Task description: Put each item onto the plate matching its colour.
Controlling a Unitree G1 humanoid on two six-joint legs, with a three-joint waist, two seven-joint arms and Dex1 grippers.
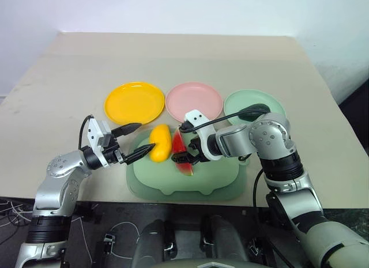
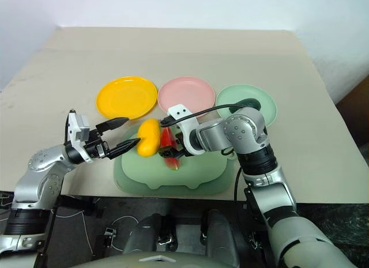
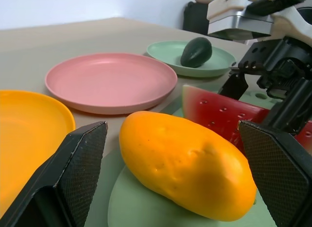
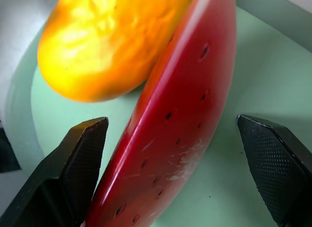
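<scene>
Currently noted on beige table (image 1: 52, 101): smooth yellow-orange toy mango (image 1: 161, 143) and red toy watermelon wedge with green rind (image 1: 181, 155), lying side by side and touching on large green pig-shaped mat (image 1: 190, 184). Dark green toy avocado (image 3: 196, 51) resting on pale mint round plastic plate (image 1: 274, 104). Yellow round plate (image 1: 134, 102) and pink round plate (image 1: 194, 101) bare. Left pincer (image 1: 134, 142) spread wide, fingers flanking mango end, no contact seen. Right pincer (image 4: 170, 163) spread, straddling watermelon wedge, not clamped.
</scene>
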